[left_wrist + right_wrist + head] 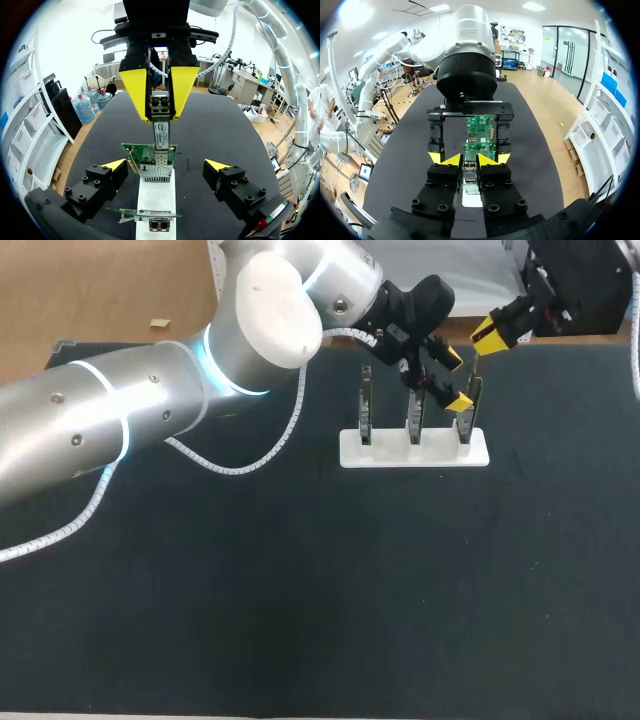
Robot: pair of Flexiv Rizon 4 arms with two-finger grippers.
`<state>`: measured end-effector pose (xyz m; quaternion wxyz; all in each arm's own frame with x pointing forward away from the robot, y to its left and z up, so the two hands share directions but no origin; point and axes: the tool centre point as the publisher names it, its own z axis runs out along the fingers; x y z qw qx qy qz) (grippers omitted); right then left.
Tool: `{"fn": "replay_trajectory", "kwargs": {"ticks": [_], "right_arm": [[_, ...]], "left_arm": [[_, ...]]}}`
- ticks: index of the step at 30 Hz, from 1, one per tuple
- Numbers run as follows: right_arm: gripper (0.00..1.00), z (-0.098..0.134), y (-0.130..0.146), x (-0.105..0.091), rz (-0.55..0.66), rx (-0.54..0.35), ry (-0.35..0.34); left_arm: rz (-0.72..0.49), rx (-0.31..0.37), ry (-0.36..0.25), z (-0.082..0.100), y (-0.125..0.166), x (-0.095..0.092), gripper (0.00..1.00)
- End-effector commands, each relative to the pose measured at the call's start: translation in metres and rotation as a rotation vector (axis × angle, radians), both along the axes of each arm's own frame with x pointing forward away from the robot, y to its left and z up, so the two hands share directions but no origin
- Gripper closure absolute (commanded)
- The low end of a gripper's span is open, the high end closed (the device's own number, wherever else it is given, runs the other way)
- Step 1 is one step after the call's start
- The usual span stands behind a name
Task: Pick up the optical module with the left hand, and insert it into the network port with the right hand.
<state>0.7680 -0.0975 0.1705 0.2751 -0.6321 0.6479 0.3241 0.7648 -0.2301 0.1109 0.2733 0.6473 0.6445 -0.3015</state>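
The optical module [161, 131], a slim metal piece, hangs upright in my right gripper [159, 100], whose yellow fingers are shut on its upper end. Its lower end sits at the port of a green network card [150, 152] standing in a white holder [156, 197]. In the head view this is the rightmost card [466, 415], with my right gripper [487, 338] above it. My left gripper [456, 380] stands open, its fingers wide on either side of that card, holding nothing. From the right wrist, my right gripper [469, 159] shows shut on the module [470, 176].
The white holder [415, 450] carries three upright cards in a row at the back right of the black table [300, 600]. My left arm [150, 410] stretches across the back left, with its white cable hanging over the mat.
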Motion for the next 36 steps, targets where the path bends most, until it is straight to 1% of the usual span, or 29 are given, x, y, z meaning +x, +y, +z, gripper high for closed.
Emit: {"fn": "replay_trajectory", "kwargs": {"ticks": [1, 9, 18, 29, 36], "right_arm": [[1.0, -0.0009, 0.0012, -0.0011, -0.002, -0.004, -0.004], [1.0, -0.0037, 0.0008, -0.0013, -0.003, -0.01, -0.006], [1.0, 0.0005, 0.0009, -0.0004, -0.01, -0.005, -0.035], [1.0, -0.0062, -0.0004, -0.0013, -0.013, -0.016, -0.014], [1.0, -0.0012, -0.0001, -0.0011, -0.015, -0.006, -0.026]], "left_arm": [[-0.002, 0.006, 0.004, 0.0007, -0.0013, 0.0023, 0.0], [-0.002, 0.006, 0.004, 0.0007, -0.0013, 0.0023, 0.0], [-0.002, 0.006, 0.004, 0.0007, -0.0013, 0.0023, 0.0], [-0.002, 0.006, 0.004, 0.0007, -0.0013, 0.0023, 0.0], [-0.002, 0.006, 0.004, 0.0007, -0.0013, 0.0023, 0.0]]}}
